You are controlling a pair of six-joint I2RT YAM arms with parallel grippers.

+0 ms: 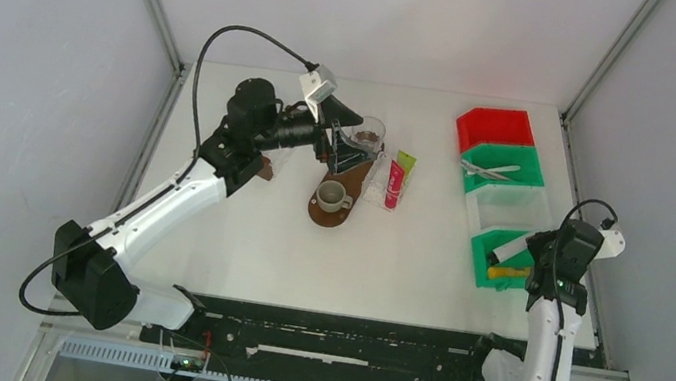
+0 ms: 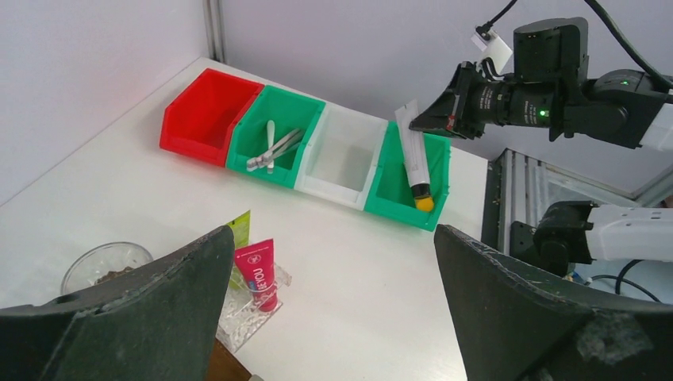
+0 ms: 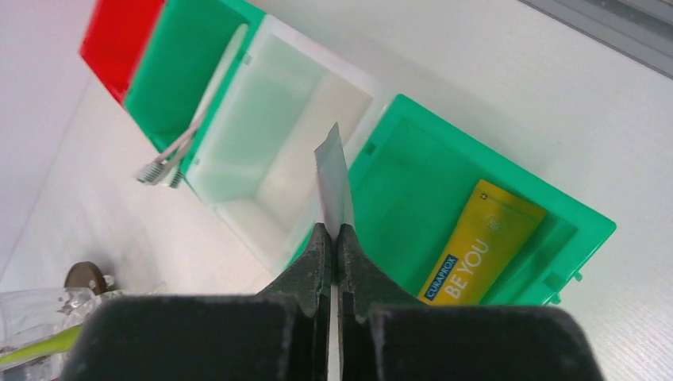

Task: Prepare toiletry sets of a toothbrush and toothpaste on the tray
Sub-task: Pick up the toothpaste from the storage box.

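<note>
My right gripper (image 3: pixel 333 230) is shut on the flat end of a white toothpaste tube (image 3: pixel 332 178), which stands up out of the near green bin (image 1: pixel 483 265). A yellow toothpaste tube (image 3: pixel 478 252) lies in that same bin. A pink-red toothpaste tube (image 2: pixel 259 271) and a lime green one (image 2: pixel 240 230) rest on a small clear tray (image 2: pixel 252 316) at mid-table. Toothbrushes (image 2: pixel 274 147) lie in the far green bin (image 1: pixel 520 162). My left gripper (image 2: pixel 333 238) hangs open above the table beside the clear tray, holding nothing.
A red bin (image 1: pixel 495 126) and a white bin (image 1: pixel 510 206), with nothing showing inside either, sit in the row with the green ones. A brown board (image 1: pixel 326 211) carries a cup (image 1: pixel 331 196). A glass (image 1: pixel 363 135) stands under the left wrist.
</note>
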